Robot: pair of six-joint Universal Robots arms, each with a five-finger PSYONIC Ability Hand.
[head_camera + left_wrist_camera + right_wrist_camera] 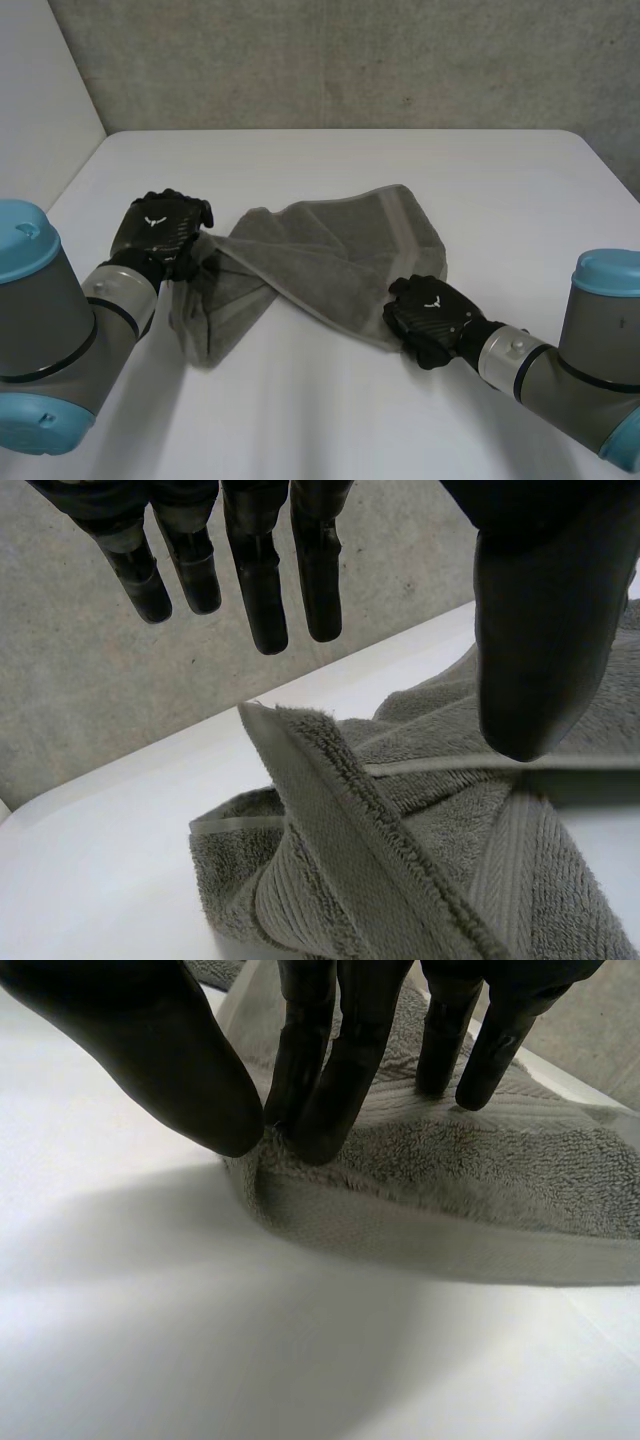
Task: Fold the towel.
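Head view: one grey towel lies bunched and twisted around the middle of the white table, with two black hands on it. The left hand sits at the towel's left end, and the right hand is at its near right edge. A grey wall runs behind the table.

Left wrist view: the fingers are straight and spread, well apart from the thumb, so this hand isn't gripping anything. The towel is heaped under the palm, with one hemmed corner sticking up toward the fingers.

Right wrist view: this one has a proper grip. The thumb and two fingers close together on a fold at the towel's edge, and the other fingers rest on the cloth beside them.
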